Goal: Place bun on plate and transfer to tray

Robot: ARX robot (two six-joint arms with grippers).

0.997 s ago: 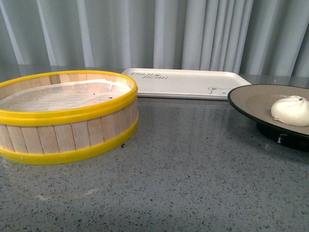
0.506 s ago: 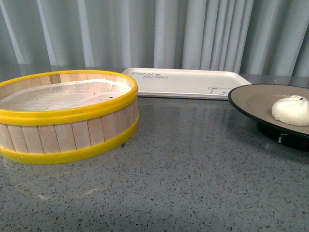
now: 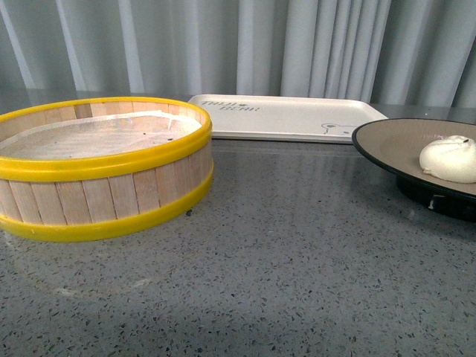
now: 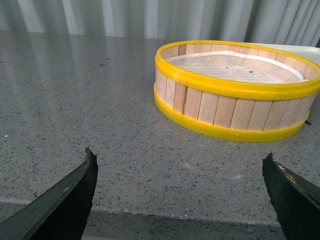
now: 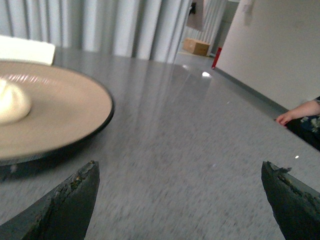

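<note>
— Is any writing readable?

— Only on the tray (image 3: 286,119): a short line of small dark print at its far left corner, too small to read, and a small drawing near its right edge. There are no labels elsewhere.

— What is the count, from the left?

— One wooden steamer basket (image 3: 100,167) with yellow bands and a white paper liner stands at the left. One white tray lies behind it, toward the middle. One plate (image 3: 390,145) with a black rim stands at the right. One bun (image 3: 448,160) rests on the plate's tan inside. All of it sits on a speckled grey worktop (image 3: 297,245), in front of a pale curtain (image 3: 297,44).

— And the robot's hands?

— The left hand (image 4: 179,162) has its fingers spread wide and holds nothing. It hangs low over the worktop, and the basket stands ahead of it, apart. The right hand (image 5: 180,170) is likewise spread wide and holds nothing.

— Where is the bun from that hand?

— It is ahead of the hand and off to one side. It lies past the plate's near rim and is clear of both fingers, with no contact with plate or bun.
</note>
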